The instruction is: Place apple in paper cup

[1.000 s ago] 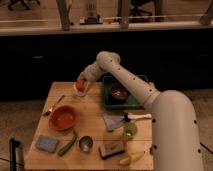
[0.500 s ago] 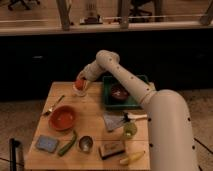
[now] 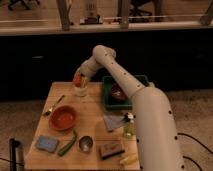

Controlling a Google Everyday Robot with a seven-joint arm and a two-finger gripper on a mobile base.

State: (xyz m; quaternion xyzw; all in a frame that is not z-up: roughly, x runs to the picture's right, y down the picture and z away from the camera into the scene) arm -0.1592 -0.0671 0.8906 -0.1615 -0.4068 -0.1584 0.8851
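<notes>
The apple [image 3: 77, 80], small and orange-red, sits between the fingers of my gripper [image 3: 79, 80] directly above the white paper cup [image 3: 80, 91], which stands near the table's far edge. The apple's underside is level with the cup's rim. My white arm reaches from the lower right across the table to it.
A wide orange bowl [image 3: 63, 117] sits at the left middle, a fork [image 3: 53, 105] beside it. A green bin [image 3: 111, 95] holding a dark bowl is right of the cup. A metal cup [image 3: 86, 144], a green pepper [image 3: 68, 144], a blue sponge [image 3: 46, 144], a green bottle [image 3: 128, 129] and a brown block [image 3: 111, 149] lie nearer the front.
The gripper with the apple has moved slightly sideways over the paper cup's rim; nothing else on the table has moved.
</notes>
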